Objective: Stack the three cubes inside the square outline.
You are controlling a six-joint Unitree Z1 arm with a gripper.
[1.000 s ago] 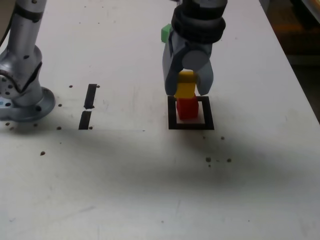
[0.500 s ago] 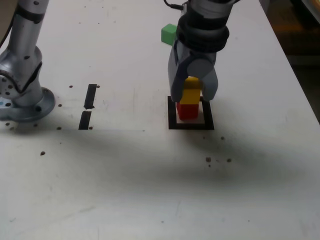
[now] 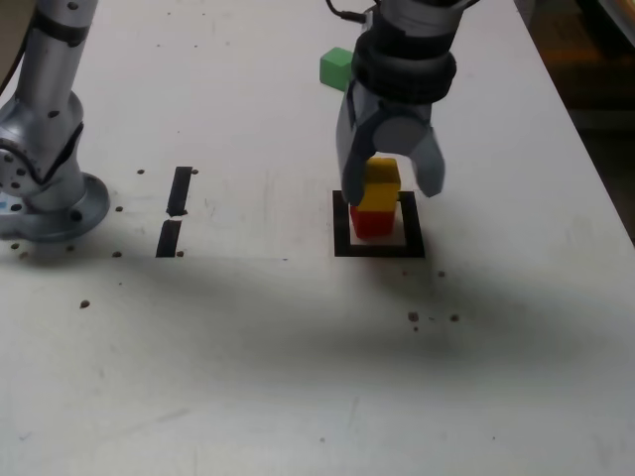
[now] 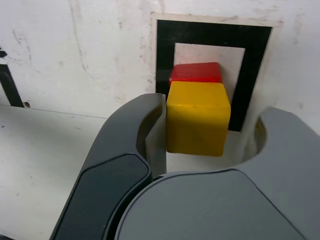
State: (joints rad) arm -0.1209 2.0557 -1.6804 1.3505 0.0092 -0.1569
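A white tabletop [image 3: 248, 337] fills most of both views, scuffed and dotted with dark specks, with a thin straight line across it. The exterior view alone shows the room past its right edge: a dim brownish area [image 3: 585, 64] at the far right. At the left of that view stands a grey jointed column [image 3: 50, 129] on a round foot.

The gripper [image 3: 393, 188] comes in from the far side, dark at its wrist and grey at the fingers. It is released, its jaws spread around the yellow cube [image 3: 379, 184]. The wrist view makes the uneven spacing plain: one finger is right alongside the cube, possibly touching, while a wide gap separates the other from it.

Below is the square outline [image 3: 379, 251], thick black tape around a white centre. The wrist view also shows a pale margin bordering the tape. Well to the left in the exterior view lie two short black tape strips [image 3: 180, 190], one nearer than the other.

Inside the outline stands the red cube [image 3: 374, 222], with the yellow one stacked on it, slightly out of line. The exterior view shows the red cube's near face; the wrist view shows only a sliver past the yellow block. The green cube [image 3: 336, 67] appears only in the exterior view, on the table at the far side, partly behind the gripper.
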